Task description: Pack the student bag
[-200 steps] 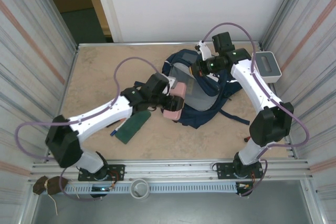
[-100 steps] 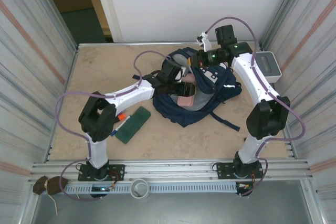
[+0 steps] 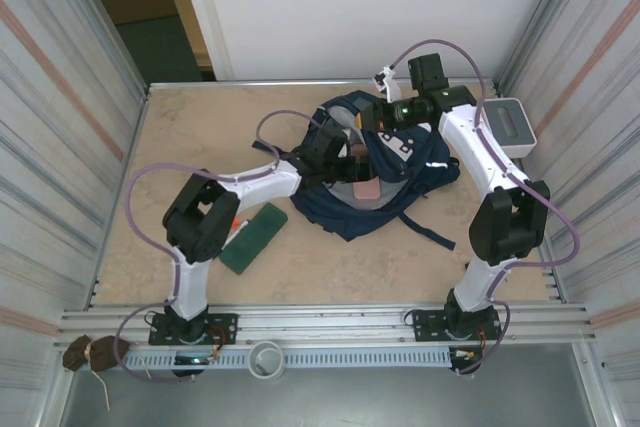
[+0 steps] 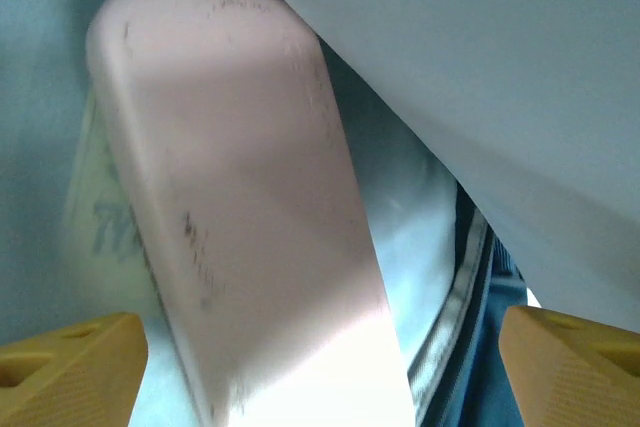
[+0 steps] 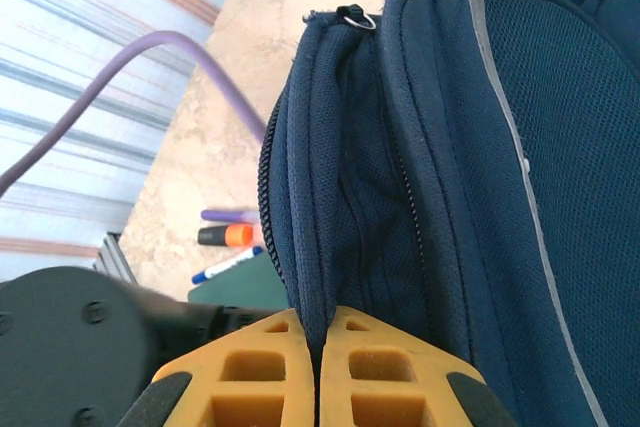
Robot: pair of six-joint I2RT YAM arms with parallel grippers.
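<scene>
Left hand point(image 4: 320, 377): fingers spread wide, inside the mouth of the bag point(image 3: 345, 215). A pink case point(image 4: 240, 197) lies straight ahead of it, between the two fingertips with a gap on either side, so I read it as let go and not pinched. The case's long axis runs away from the hand, with the far end leaning a little left. It rests on pale lining, under a light flap that slopes across above and to the right. Right hand point(image 5: 320, 372): fingers pressed together, pinching a fold of navy fabric at the bag's rim just in front of it. The rim appears lifted, so the mouth stands open toward the left hand. The bag lies on the bench point(image 3: 200, 137) between the two arms, slumped on its side. Not yet packed: a green pouch point(image 3: 254, 237) and some markers point(image 5: 228, 237) lie on the bench behind the left hand, beside that arm's elbow and well apart from the right hand. Judgement: the left arm is the nearer for these. Its way out is straight back along the case's axis, so the fingers clear the case without dragging it, while the right-hand pinch holds the mouth open.
</scene>
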